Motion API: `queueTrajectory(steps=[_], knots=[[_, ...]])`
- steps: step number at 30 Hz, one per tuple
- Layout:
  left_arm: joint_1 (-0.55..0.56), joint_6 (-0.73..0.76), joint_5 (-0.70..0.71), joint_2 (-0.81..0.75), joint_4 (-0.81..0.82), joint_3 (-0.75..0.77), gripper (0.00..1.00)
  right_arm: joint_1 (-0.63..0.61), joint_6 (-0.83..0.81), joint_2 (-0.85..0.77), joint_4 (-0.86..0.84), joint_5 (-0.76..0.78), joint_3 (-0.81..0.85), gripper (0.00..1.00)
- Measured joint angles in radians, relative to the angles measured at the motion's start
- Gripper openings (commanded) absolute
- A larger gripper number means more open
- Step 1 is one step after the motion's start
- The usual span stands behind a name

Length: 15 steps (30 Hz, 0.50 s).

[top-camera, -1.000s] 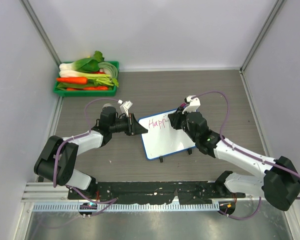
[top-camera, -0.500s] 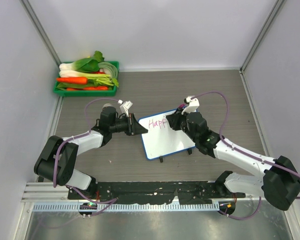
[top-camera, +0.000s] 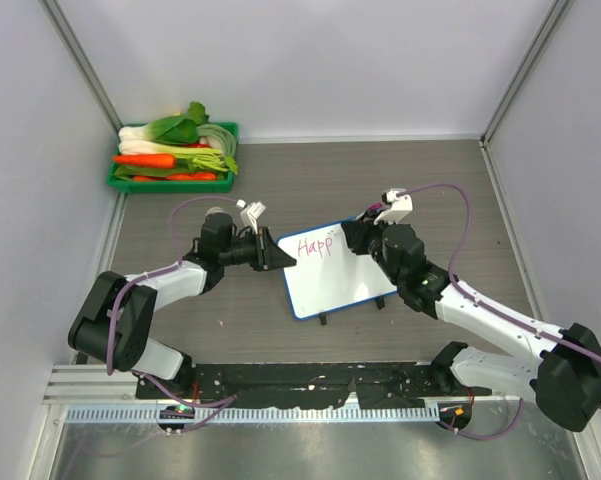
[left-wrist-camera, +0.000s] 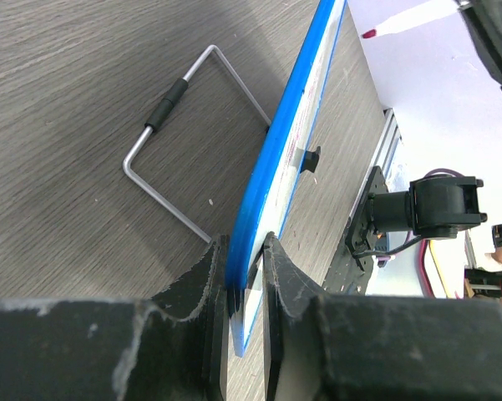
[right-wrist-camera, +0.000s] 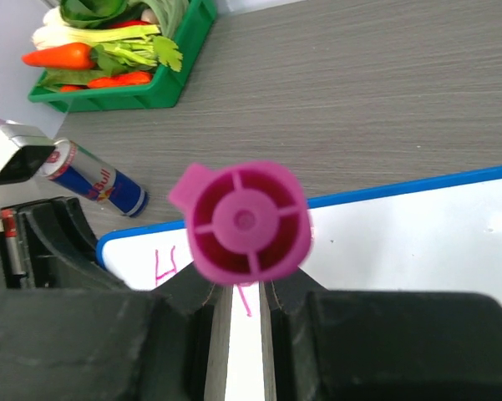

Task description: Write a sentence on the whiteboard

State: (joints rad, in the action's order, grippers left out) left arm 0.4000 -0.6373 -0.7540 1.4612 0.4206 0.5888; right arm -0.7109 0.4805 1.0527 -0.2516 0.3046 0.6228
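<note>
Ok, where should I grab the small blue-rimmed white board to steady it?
Its thin left edge, from the left, a finger on each face: the whiteboard is tilted up on a wire stand, leaving room underneath. The left gripper clamps it there.

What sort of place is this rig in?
Probably a lab robot test cell: white panel walls on a metal frame, two arms bolted to a black base plate, vegetables in a green tray.
</note>
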Motion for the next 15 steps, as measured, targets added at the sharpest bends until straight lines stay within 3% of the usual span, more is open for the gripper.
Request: queueTrajectory(steps=[15], knots=[[0.0, 0.0, 0.0, 0.0, -0.005, 0.0, 0.0, 0.002, 0.0, 0.08, -0.003, 0.02, 0.003, 0.01]])
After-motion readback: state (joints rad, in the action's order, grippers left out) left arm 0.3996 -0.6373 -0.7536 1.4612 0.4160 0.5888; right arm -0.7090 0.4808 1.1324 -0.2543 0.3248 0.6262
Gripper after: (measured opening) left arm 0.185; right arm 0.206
